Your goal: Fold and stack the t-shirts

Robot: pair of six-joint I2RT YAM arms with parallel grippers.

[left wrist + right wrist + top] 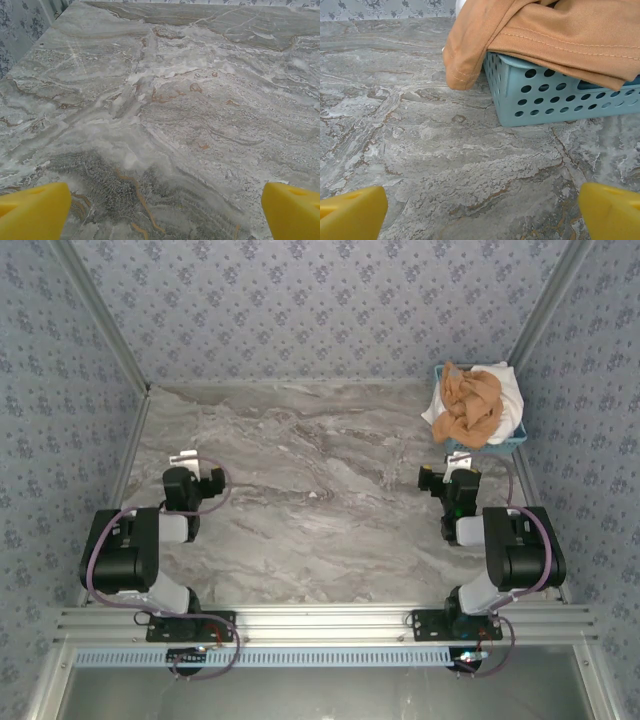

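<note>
table: grey marble | walls: blue floral | t-shirts: heaped in basket

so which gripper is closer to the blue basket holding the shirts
Right. The right gripper sits just on the near side of the basket, open and not touching it; the left gripper, also open, is across the table, far to its left.

Grey marble-patterned table with white and rust-brown veins. Pale blue walls with a repeating floral print. Far right: light-blue basket dotted with round holes, tan-orange t-shirt, white t-shirt. Yellow fingertips on the left gripper and right gripper.
</note>
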